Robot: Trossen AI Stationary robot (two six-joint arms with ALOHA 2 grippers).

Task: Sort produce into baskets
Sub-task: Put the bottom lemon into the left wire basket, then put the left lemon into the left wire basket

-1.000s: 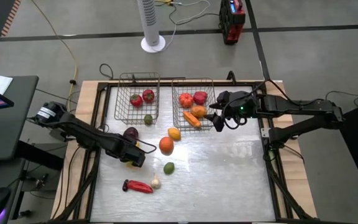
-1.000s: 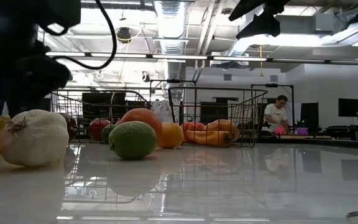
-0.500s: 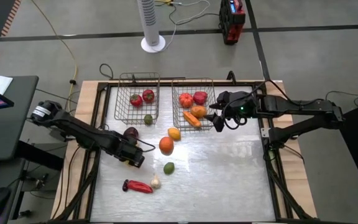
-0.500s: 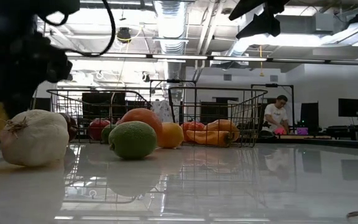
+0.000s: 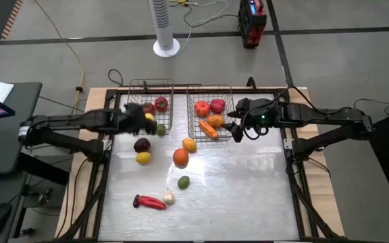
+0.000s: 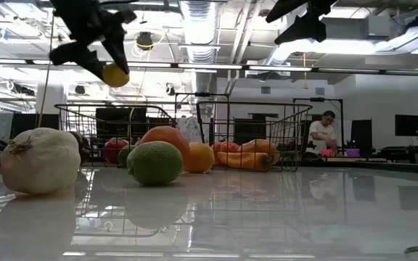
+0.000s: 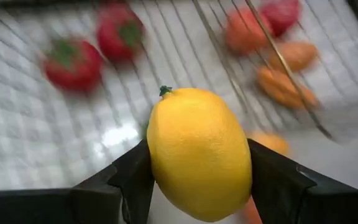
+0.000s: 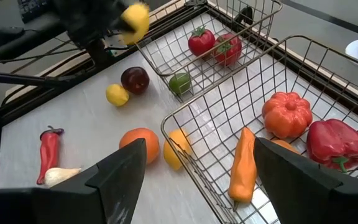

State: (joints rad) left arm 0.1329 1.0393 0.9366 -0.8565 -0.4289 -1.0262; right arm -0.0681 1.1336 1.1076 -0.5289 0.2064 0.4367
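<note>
My left gripper [image 5: 147, 119] is shut on a yellow lemon [image 7: 197, 143], high above the near part of the left basket [image 5: 132, 108]; the lemon also shows in the low view [image 6: 115, 74]. That basket holds two red fruits and a green one. The right basket [image 5: 228, 135] holds a carrot, a red pepper and orange pieces. My right gripper [image 8: 197, 186] hangs open above the right basket's right side. On the table lie a dark purple round [image 5: 141, 144], a second lemon [image 5: 143, 158], an orange [image 5: 180, 157], a yellow fruit [image 5: 190, 144], a lime [image 5: 184, 181], garlic [image 5: 169, 198] and a red chili [image 5: 150, 202]. My left gripper pinches the lemon's two long sides [image 7: 160, 165] at its middle, one finger [image 7: 126, 183] on each side. The fingers slant downward, coming from the table's left. The lemon is lifted clear, with its stem end [image 7: 165, 91] pointing away from the gripper.
A black frame [image 5: 296, 175] edges the table. Beyond the far edge stand a white fan base [image 5: 166, 47] and a red and black device [image 5: 252, 23]. A person [image 6: 318, 134] sits far off in the room. The table's near right part [image 5: 248, 196] holds no objects.
My left gripper has risen from the table near the purple round and swung toward the far edge, over the left basket, tipping less steeply. The lemon it holds has been lifted clear of the table. A second lemon now shows where the gripper stood.
</note>
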